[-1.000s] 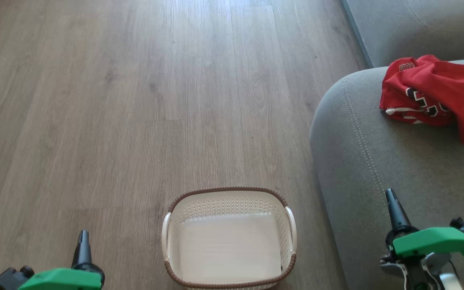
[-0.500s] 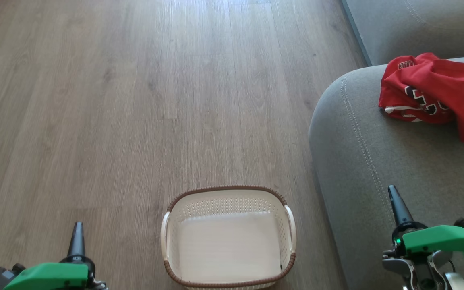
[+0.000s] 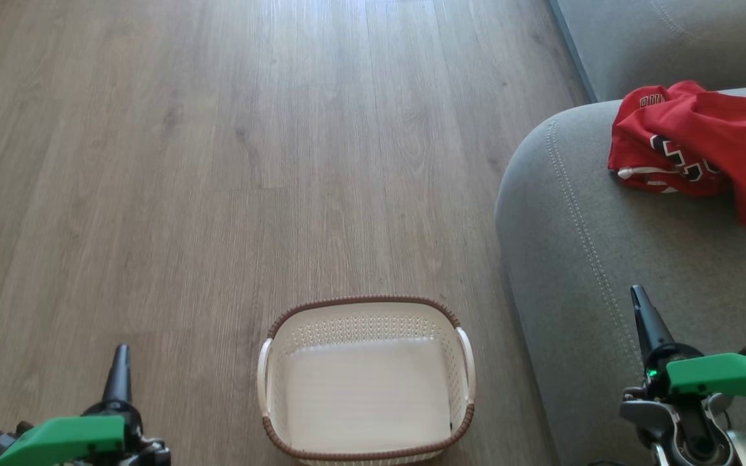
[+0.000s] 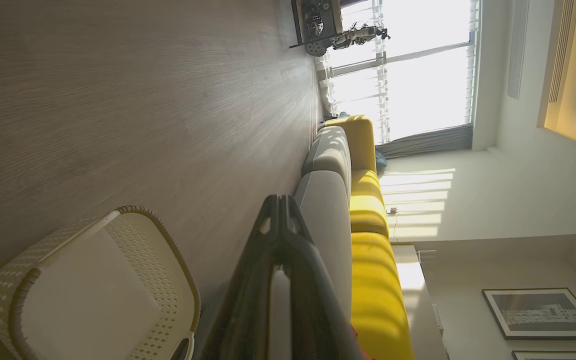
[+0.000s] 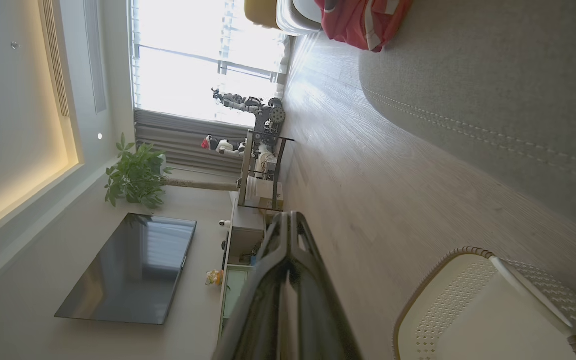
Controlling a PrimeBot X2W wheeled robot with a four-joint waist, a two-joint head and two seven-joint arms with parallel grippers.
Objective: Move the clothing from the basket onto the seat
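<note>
The red clothing lies crumpled on the grey seat at the upper right, and its edge shows in the right wrist view. On the wooden floor stands the cream basket, with nothing inside it; it appears too in the left wrist view and the right wrist view. My left gripper is shut at the lower left, left of the basket. Over the seat's front edge at the lower right, my right gripper is shut and holds nothing.
Wooden floor stretches ahead and to the left. A second grey cushion sits at the top right. The wrist views show a yellow sofa section, a window, a TV, a plant and a shelf unit.
The head view has shifted slightly, so the scene sits a little higher. Both grippers have drifted outward and the right one has risen a little. Both stayed shut.
</note>
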